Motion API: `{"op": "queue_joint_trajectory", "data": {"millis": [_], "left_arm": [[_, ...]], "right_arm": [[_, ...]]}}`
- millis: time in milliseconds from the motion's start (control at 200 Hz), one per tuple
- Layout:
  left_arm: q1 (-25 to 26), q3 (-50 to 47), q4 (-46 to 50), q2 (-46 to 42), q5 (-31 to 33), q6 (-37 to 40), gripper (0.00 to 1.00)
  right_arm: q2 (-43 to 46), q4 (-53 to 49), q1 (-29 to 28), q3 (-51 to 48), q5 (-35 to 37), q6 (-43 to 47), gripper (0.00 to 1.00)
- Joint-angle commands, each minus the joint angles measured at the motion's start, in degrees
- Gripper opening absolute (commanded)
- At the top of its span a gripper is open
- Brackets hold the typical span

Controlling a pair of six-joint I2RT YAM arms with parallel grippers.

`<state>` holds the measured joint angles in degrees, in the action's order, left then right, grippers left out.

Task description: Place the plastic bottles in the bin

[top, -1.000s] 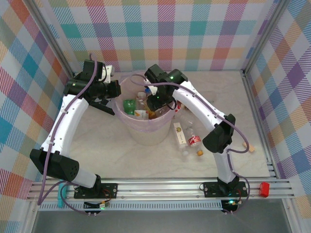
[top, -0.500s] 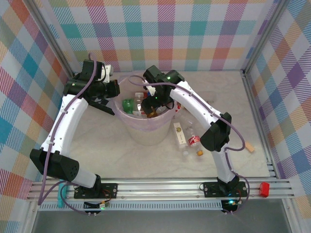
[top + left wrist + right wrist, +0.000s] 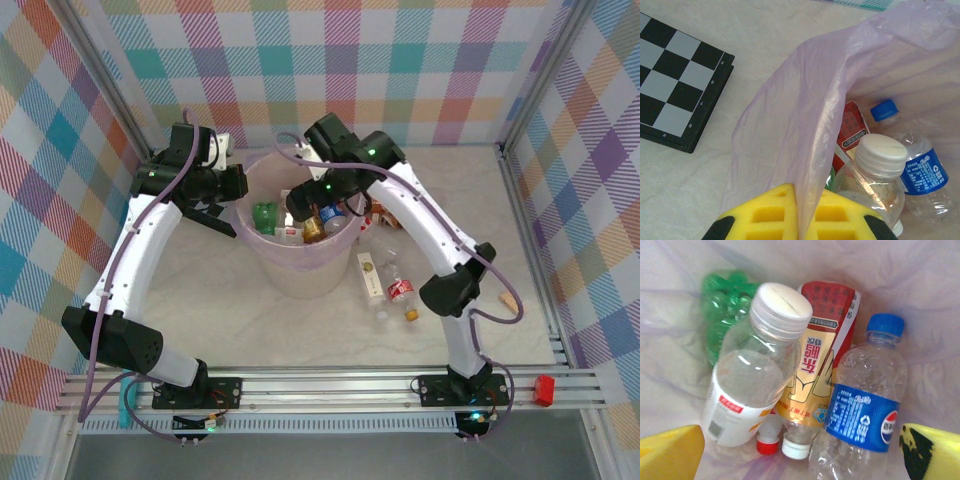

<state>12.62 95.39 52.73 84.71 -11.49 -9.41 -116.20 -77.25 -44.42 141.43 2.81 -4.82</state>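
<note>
Right gripper point(image 3: 802, 440) is seen with its yellow fingers point(image 3: 670, 452) spread wide, one at each lower corner of the wrist view, and nothing is held between them. It hangs inside the mouth of the bin point(image 3: 300, 278), and at least five plastic bottles are seen directly below it, resting against each other on the lilac bag point(image 3: 920, 285). The left gripper point(image 3: 799, 210) is closed tightly on the edge of this bag, so the liner is held up at that side. The step in hand is judged to be the drop into the bin, with the right fingers already empty. Several loose bottles point(image 3: 385, 285) lie on the table outside the bin, to the near right of the right gripper, so the task is judged as only partly done. For the next move, the right arm would need to be lifted clear of the rim, carried to one of these bottles, and lowered with the fingers set across its body. On the blue-labelled bottle point(image 3: 865, 405) the Pepsi name and round logo can be read. The red-and-gold bottle point(image 3: 820, 355) carries large Chinese characters, seen upside down. The white-capped bottle point(image 3: 755, 375) has a white label with a red strip whose print is too small to be read. The green bottle point(image 3: 722, 305) shows no writing.
</note>
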Motion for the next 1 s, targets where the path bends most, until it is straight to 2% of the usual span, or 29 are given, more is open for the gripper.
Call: {"op": "queue_joint_trajectory", "data": {"millis": [0,185,350,635,995], "left_arm": [[0.17,-0.91,0.00,0.72,-2.55,-2.28,0.00],[0.16,-1.00,0.00,0.78,-2.46,-2.28,0.00],[0.18,-1.23,-0.17,0.81,-2.49,-2.28,0.00],[0.21,-1.79,-0.59,0.63,-2.63,-2.28,0.00],[0.20,-2.10,-0.48,0.61,-2.36,-2.10,0.00]], "right_arm": [[5.57,-0.55,0.00,2.01,-1.63,0.99,0.99],[11.96,0.00,1.12,0.56,0.09,-1.68,1.00],[18.45,-0.56,4.44,-6.21,-0.85,-2.73,0.94],[32.96,4.17,12.68,-27.22,-5.33,-6.28,0.88],[39.46,5.70,19.31,-53.29,-8.56,-6.60,0.89]]}}
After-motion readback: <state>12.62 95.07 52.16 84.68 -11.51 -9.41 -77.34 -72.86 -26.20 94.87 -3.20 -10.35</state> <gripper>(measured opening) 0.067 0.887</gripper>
